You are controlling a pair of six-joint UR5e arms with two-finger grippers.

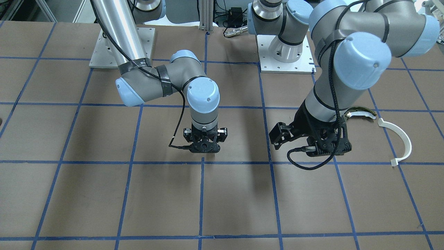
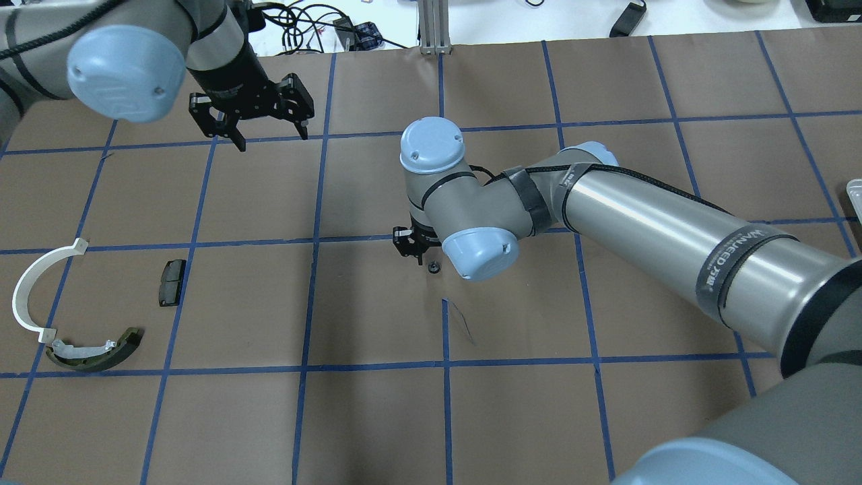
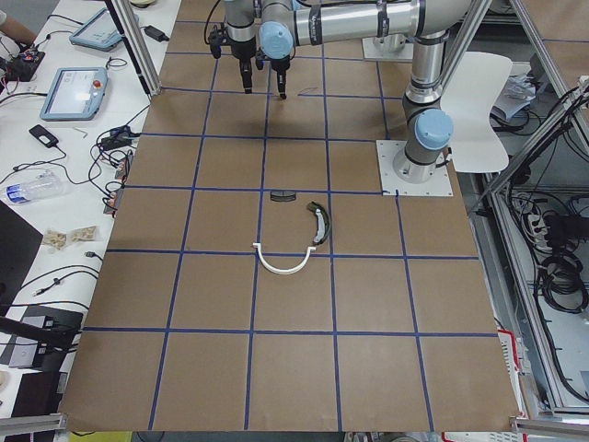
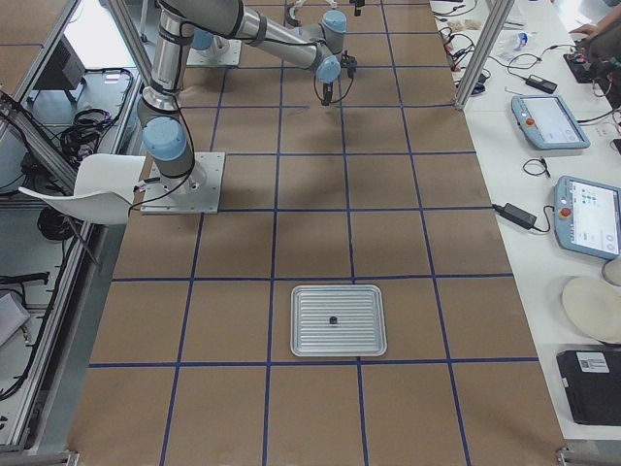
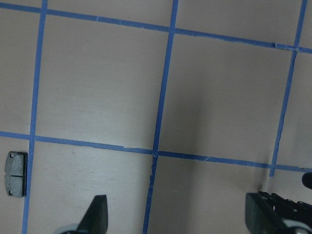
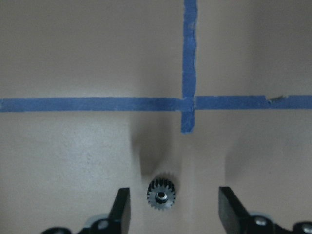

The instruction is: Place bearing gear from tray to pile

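right tool (image 6: 174,208) spread, bearing gear (image 6: 161,194) lying on tabletop (image 6: 68,156) between its fingers | left tool (image 2: 272,137) spread, above tabletop

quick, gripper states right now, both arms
Left gripper: open, empty.
Right gripper: open, with the gear lying loose in the gap, not gripped.

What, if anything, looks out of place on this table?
The small gear lies alone in the middle of the table, by a tape crossing, under the right gripper, whose open jaws stand either side without touching it. It is well apart from the pile's black pad, white band and olive shoe on the robot's left.
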